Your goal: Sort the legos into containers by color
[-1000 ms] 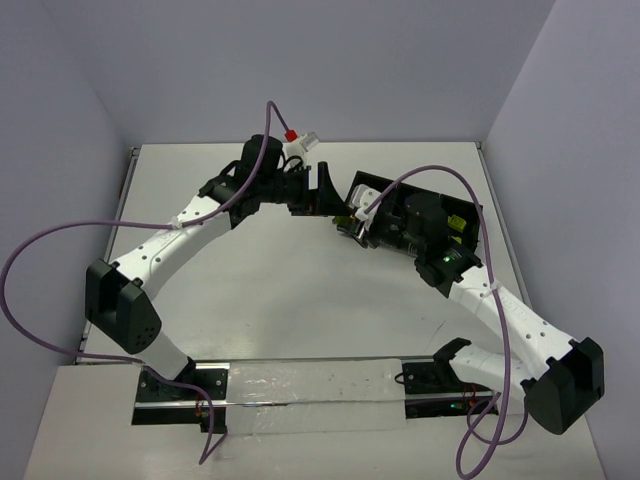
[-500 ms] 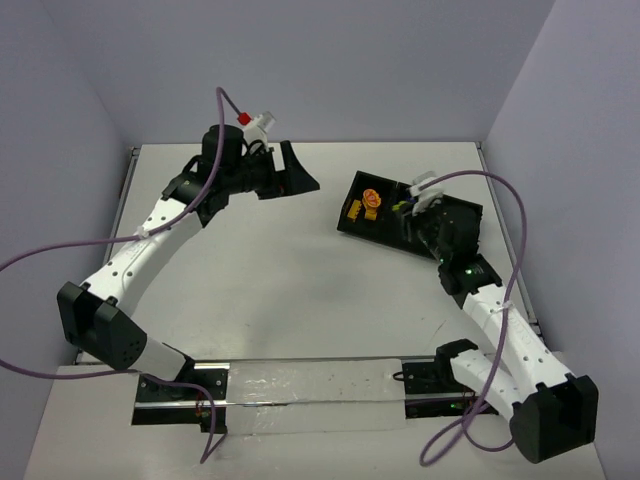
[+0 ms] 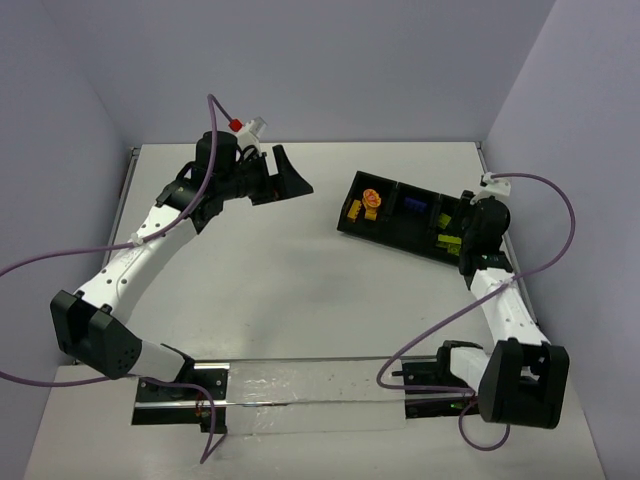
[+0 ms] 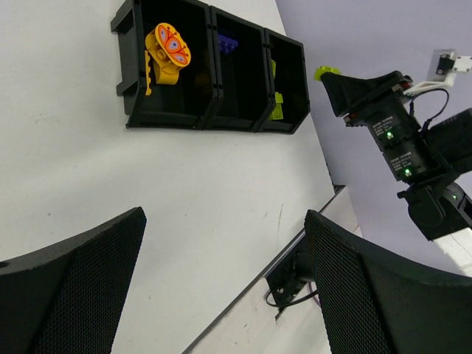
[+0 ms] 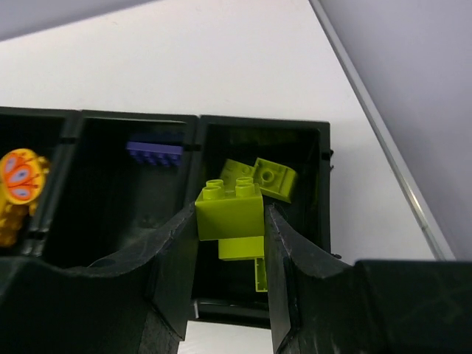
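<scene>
Lime-green brick [image 5: 229, 209] sits pinched between the two fingers of the right gripper [image 5: 230, 225], over the end compartment of the tray [image 5: 323, 184], where other lime bricks [image 5: 274, 179] lie. A blue brick [image 5: 154, 152] occupies the middle compartment. The left gripper [image 4: 225, 217] hangs wide open, well apart from the tray.

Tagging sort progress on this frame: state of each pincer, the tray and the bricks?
tray, upright, three compartments, one colour each
left pincer, open, empty, away from tray
right pincer, shut on held lime brick
held lime brick, clamped above the lime end compartment, not released
loose lime bricks, lying in that end compartment
blue-purple brick, in middle compartment
orange-yellow legos, in other end compartment
</scene>
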